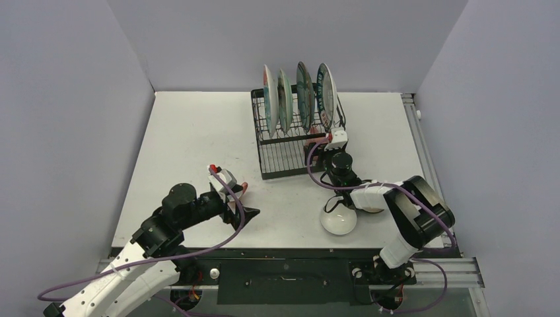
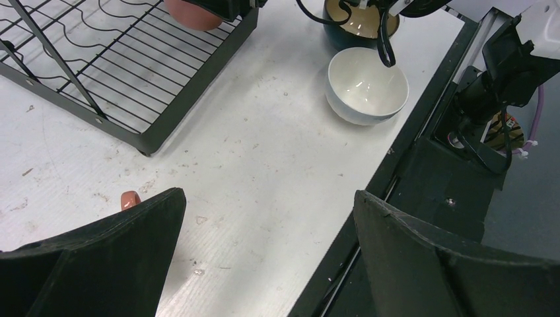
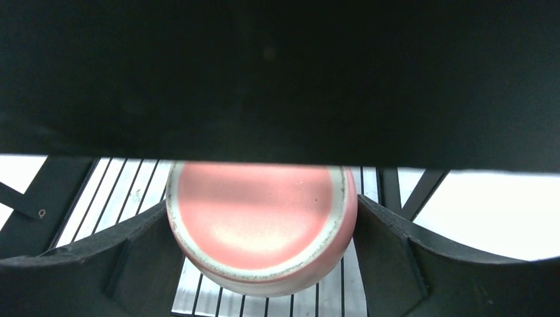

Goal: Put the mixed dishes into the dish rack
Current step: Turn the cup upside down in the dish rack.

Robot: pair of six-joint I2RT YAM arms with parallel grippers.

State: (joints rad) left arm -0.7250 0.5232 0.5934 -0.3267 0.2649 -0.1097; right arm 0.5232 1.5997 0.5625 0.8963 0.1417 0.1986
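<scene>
Four plates [image 1: 327, 89] at upper centre. Two bowls: white bowl [image 1: 340, 221], dark bowl [image 2: 360, 23]. Two mugs: one pink mug [image 3: 257, 224], another mug [image 2: 130, 198] at lower left. One dish rack [image 1: 284, 165].

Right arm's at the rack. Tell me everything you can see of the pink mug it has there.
The pink mug looks like glazed ceramic: the wrist view shows one round, glossy pink face ringed by a pale, speckled edge, probably its base. No handle is visible. It sits between the fingers of the right gripper, which press against both its sides, above the lower tray wires of the dish rack. Whether it rests on them cannot be told.
</scene>
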